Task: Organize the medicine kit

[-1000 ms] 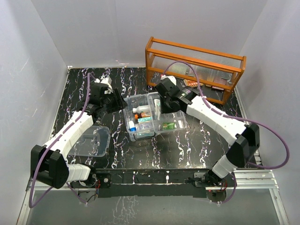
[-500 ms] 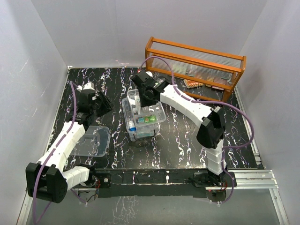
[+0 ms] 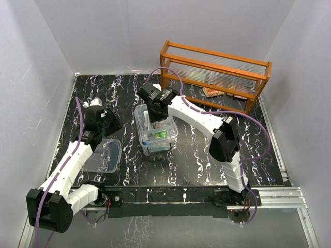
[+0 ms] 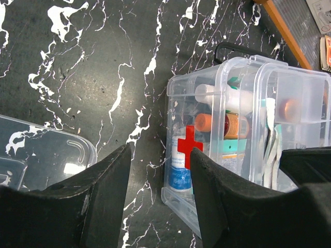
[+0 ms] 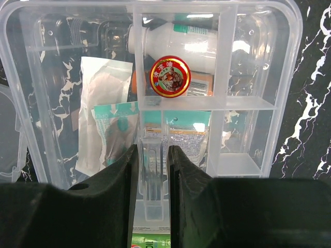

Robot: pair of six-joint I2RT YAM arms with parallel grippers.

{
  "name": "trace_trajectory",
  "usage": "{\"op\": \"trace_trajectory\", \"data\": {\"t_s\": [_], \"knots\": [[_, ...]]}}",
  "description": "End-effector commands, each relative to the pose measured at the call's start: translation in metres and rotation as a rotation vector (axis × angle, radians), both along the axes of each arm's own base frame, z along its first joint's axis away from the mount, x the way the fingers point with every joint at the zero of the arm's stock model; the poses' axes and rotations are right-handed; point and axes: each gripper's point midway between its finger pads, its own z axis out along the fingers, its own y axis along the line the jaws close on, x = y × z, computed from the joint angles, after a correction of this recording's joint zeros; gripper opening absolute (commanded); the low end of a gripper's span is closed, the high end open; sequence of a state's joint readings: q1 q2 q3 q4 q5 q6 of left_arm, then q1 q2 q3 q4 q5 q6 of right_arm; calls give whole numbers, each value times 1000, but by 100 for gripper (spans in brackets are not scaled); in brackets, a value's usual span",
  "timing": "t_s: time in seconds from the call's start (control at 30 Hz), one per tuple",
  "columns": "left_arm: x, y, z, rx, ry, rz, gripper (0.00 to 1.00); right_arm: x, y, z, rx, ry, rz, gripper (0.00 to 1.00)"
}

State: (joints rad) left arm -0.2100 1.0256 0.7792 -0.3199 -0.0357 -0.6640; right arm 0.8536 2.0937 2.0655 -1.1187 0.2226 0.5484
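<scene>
Seemingly white walls point(image 3: 103, 36) — black marbled table point(image 3: 191, 160).

You have bright, even overhead light in the top view. The white walls bounce it, so the arms' shadows on the table point(image 3: 196, 150) are soft and short. The rack point(image 3: 217, 67) has ribbed glass that washes out pale at 1 o'clock.

In the left wrist view the medicine kit point(image 4: 217, 129) is sharp, the left gripper point(image 4: 160, 160) is a dark, soft mass at 6 o'clock, and white glare sits on the clear lid point(image 4: 41, 150) at 8 o'clock.

In the right wrist view, highlights streak the insert tray point(image 5: 243, 103) at 12 and 1 o'clock. The right gripper point(image 5: 153, 155) is black and shows no detail.
</scene>
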Motion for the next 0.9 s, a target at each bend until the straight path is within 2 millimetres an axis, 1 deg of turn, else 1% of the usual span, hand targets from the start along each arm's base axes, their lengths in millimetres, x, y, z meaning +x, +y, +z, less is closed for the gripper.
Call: {"op": "trace_trajectory", "data": {"t_s": [0.0,0.37,0.53,0.7,0.87], "knots": [[-3,0,4,-13,-12,-4,48,8,3,4,-3,-30,-22,0],[-3,-2,-3,-20,0,-15,49,8,6,-9,-25,-7,-20,0],[-4,-3,-6,-23,7,-20,49,2,15,-15,-9,20,-8,0],[-3,-4,-6,-21,5,-22,49,-1,20,-11,17,26,-10,0],[-1,-4,-7,-22,6,-24,50,-3,21,-5,33,37,-22,0]]}}
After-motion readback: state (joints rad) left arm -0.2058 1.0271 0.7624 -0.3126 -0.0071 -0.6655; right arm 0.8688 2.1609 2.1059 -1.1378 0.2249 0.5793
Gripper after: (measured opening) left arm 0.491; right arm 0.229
